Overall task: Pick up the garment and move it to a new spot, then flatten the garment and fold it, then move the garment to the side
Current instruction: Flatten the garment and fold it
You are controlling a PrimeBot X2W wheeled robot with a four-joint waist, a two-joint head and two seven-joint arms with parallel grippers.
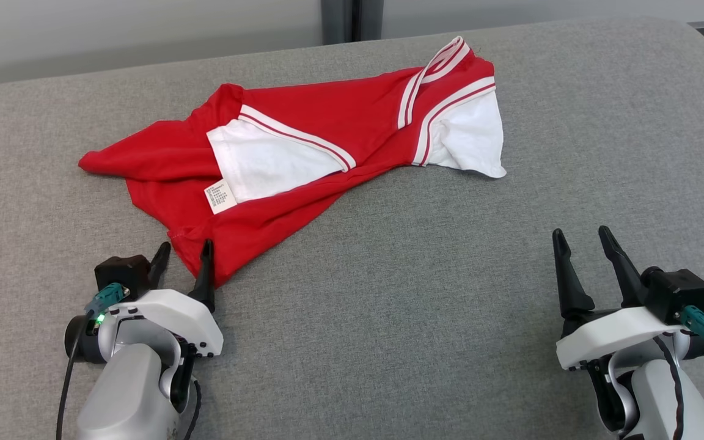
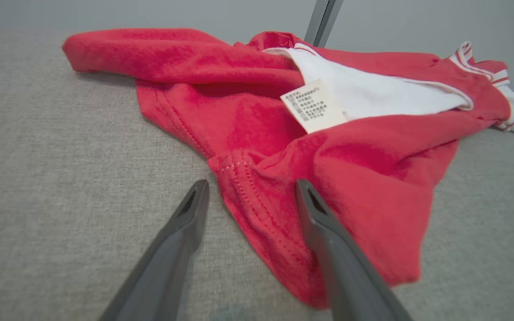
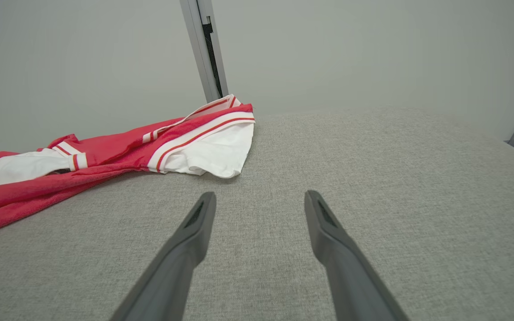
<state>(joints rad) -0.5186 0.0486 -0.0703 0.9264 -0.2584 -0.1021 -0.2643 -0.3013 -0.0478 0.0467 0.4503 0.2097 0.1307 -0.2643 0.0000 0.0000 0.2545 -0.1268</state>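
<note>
Silver forearms (image 1: pixel 126 391) carry white wrist shells (image 1: pixel 175 311), black cables (image 1: pixel 64 385) (teal plugs (image 1: pixel 107 296)) and dark tapered tool fingers (image 1: pixel 566 275)

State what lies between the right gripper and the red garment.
Nothing but bare grey upholstery: the right wrist view shows an open stretch from the right gripper to the garment; the head view agrees.

Grey woven upholstered surface (image 1: pixel 450 275), rounded at far right corner. Plain pale grey wall (image 3: pixel 350 53) behind, divided by one vertical metal strip (image 3: pixel 203 49). Lighting even.
</note>
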